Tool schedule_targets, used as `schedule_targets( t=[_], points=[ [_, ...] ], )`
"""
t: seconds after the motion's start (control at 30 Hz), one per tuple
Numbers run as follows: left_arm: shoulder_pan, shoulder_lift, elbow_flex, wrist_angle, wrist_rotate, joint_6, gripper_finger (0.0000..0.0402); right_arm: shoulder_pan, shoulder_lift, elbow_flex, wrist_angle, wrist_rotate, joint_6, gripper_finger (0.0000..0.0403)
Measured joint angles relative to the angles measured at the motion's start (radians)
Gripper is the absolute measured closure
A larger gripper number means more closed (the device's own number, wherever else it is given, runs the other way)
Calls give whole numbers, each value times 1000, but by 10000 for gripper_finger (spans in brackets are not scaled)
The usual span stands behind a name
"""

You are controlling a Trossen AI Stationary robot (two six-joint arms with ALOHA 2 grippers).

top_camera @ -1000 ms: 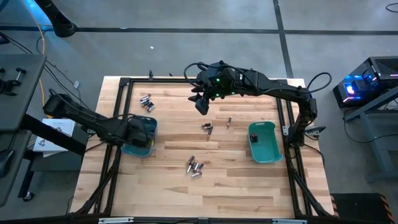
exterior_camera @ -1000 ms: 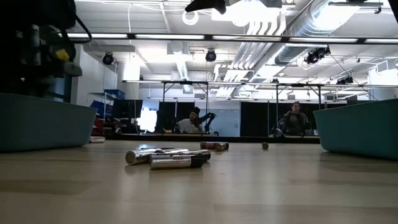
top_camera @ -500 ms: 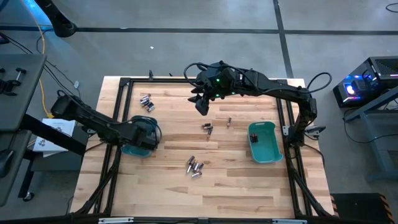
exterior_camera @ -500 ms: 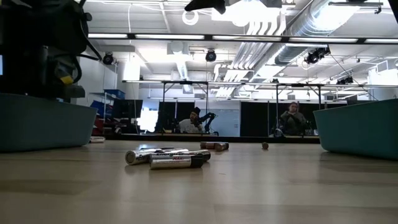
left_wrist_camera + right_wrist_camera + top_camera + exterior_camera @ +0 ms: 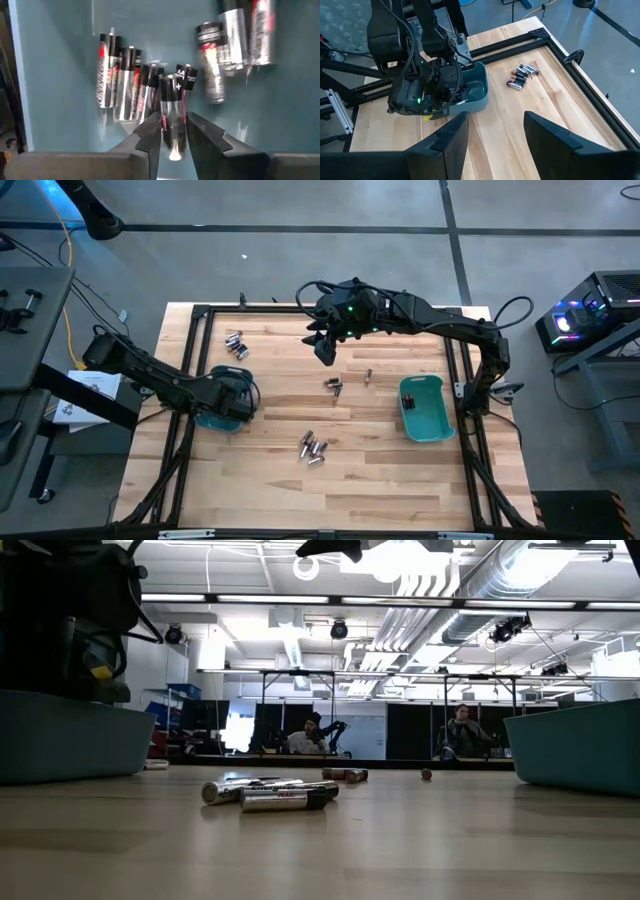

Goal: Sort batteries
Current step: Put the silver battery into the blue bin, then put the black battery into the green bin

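Left gripper [image 5: 174, 131] fingers spreading over the left bin [image 5: 238, 385], silvery battery [image 5: 172, 107] slipping free between them — another one sorted.

High view straight down over whole table [image 5: 400, 480], low view level at tabletop, left wrist close inside left teal bin [image 5: 60, 60], right wrist across table, sharing that bin [image 5: 477, 90]

A smooth pale wooden table [image 5: 320, 850] carries a cluster of silvery-grey cylindrical batteries [image 5: 270, 793] lying on their sides near the middle. Teal plastic bins stand at the left [image 5: 70, 735] and right [image 5: 580, 745] edges. Two seated people [image 5: 462, 730] show far behind.
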Motion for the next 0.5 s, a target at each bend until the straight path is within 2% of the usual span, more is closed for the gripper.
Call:
schedule_targets(
  t=[0.23,0.5],
  points=[
    [0,-38,21,-43,1,26,317,-4,-34,0,-6,-2,-4,217],
    [0,-165,132,-251,-50,98,316,-34,-129,1,-37,2,-7,217]
  ],
)
